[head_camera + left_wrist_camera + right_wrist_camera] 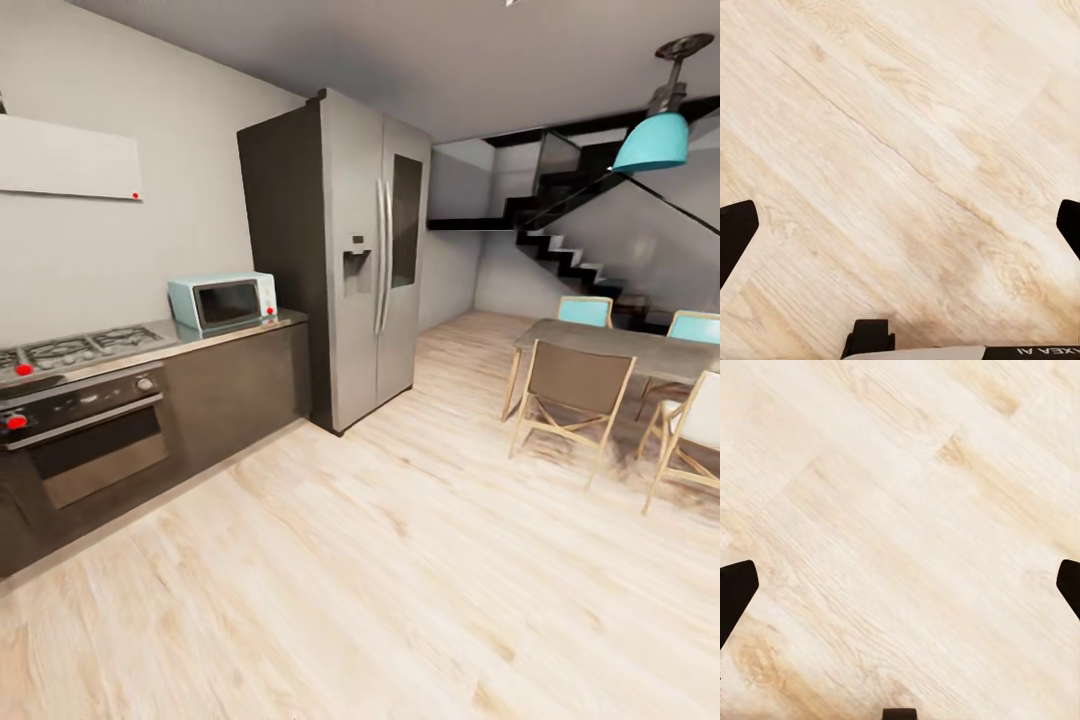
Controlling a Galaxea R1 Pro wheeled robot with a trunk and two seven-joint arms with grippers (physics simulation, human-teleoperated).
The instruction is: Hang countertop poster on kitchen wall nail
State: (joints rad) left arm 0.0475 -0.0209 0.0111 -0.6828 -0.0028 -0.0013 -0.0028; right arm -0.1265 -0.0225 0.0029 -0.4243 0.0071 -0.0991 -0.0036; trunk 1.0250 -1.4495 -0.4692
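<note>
The poster, the light-grey kitchen countertop and the wall nails are out of view. In the left wrist view my left gripper is open, its dark fingertips far apart over pale wood floor, nothing between them. My right gripper is likewise open in the right wrist view, with black fingertips at the frame's edges above bare floor.
A steel-topped dark counter runs along the left wall with a gas hob, an oven and a teal microwave. A tall grey fridge stands past it. At the right are a dining table, chairs and, behind them, stairs.
</note>
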